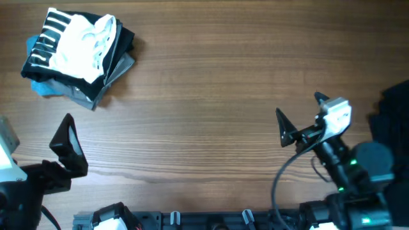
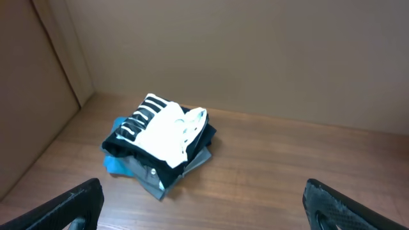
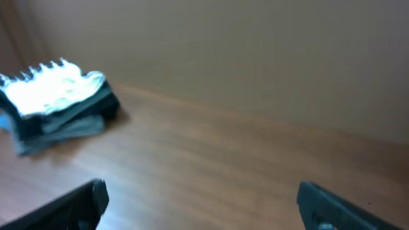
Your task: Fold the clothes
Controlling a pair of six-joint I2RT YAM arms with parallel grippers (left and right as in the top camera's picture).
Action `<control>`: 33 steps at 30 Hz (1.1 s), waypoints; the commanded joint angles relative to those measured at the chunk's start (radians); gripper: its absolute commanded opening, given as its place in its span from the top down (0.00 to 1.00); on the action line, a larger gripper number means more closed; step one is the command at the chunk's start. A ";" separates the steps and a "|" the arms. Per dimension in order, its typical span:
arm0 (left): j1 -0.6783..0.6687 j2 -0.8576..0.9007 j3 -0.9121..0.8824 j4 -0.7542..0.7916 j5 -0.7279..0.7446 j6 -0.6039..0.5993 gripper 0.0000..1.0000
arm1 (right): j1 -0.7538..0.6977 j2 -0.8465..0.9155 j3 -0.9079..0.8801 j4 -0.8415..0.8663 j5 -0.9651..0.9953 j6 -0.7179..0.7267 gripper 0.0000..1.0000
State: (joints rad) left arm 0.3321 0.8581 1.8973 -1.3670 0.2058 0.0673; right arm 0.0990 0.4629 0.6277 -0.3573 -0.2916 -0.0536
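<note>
My left gripper [image 2: 201, 191], at lower left of the overhead frame, and my right gripper [image 1: 297, 105], at lower right, are both released and empty. The clothes [image 1: 77, 54] lie stacked at upper left, well apart from both claws. The white T-shirt [image 1: 80, 41] lies on top of black, grey and light blue pieces. I judge folding essentially complete, though the top piece looks loosely bunched. I cannot identify the dark shape [image 1: 391, 108] at the right edge.

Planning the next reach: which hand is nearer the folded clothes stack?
Left. The left hand is open just on the robot's side of the stack of white, black, grey and blue fabric clothes; the right hand, also open, is far across the wooden table.
</note>
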 commanded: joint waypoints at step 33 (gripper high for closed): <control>-0.029 0.001 -0.151 -0.209 -0.083 0.031 0.00 | -0.026 -0.434 -0.623 0.382 -0.004 0.161 0.00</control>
State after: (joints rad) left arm 0.3092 0.8562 1.8355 -1.6543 0.1337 0.0673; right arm 0.0776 0.0288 0.0059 0.0231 -0.2947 0.0902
